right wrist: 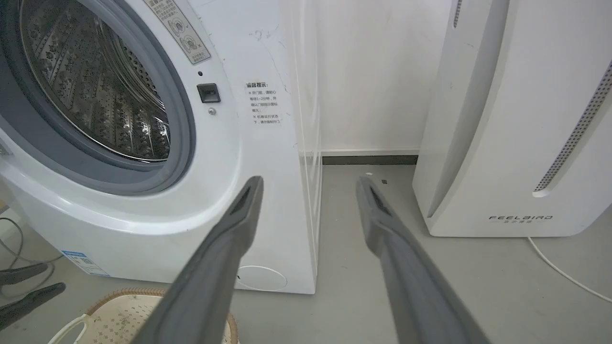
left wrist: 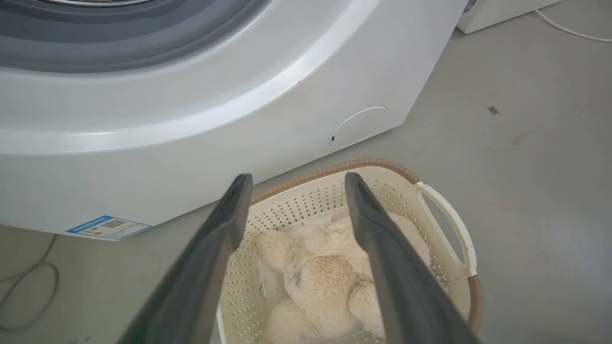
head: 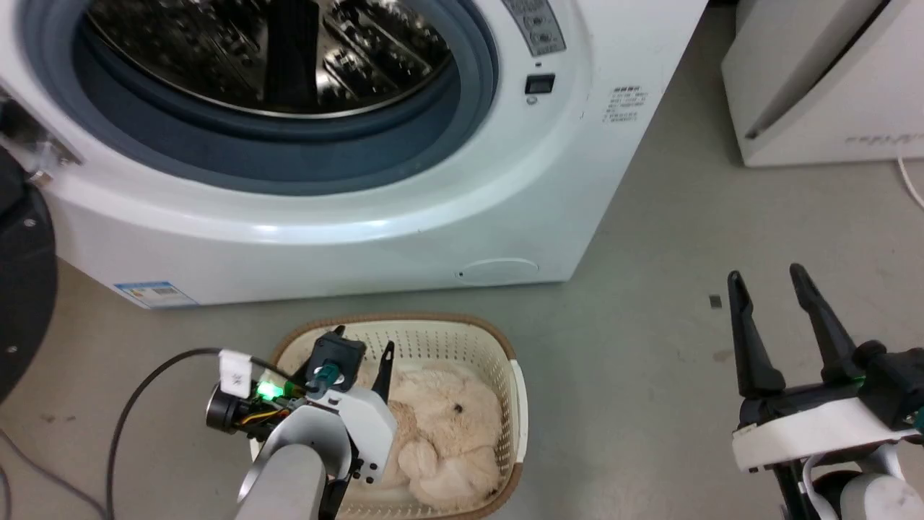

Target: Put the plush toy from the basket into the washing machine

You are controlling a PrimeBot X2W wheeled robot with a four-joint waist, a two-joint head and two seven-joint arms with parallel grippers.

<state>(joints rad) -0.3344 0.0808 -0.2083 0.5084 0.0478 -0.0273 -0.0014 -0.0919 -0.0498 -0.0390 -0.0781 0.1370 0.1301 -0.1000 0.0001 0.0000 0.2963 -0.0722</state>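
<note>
Your one legible brand is the grey word beginning "FEELBAIR", low on the front of the white appliance (right wrist: 502, 119). On the washing machine (right wrist: 277, 157), right of the porthole (right wrist: 91, 81), a printed notice (right wrist: 264, 104) is headed 温馨提示, its lines below too fine to read. The blue label (left wrist: 109, 227) at the front's lower left corner carries a QR code, and the grey sticker (right wrist: 178, 29) by the porthole's upper rim shows pictograms; neither text is legible

Plush toy (head: 447, 433) in the basket (head: 433, 334) before the washing machine (head: 361, 217), left gripper (head: 363, 339) over the basket — jaws parted — right gripper (head: 765, 273) well aside, jaws parted.
</note>
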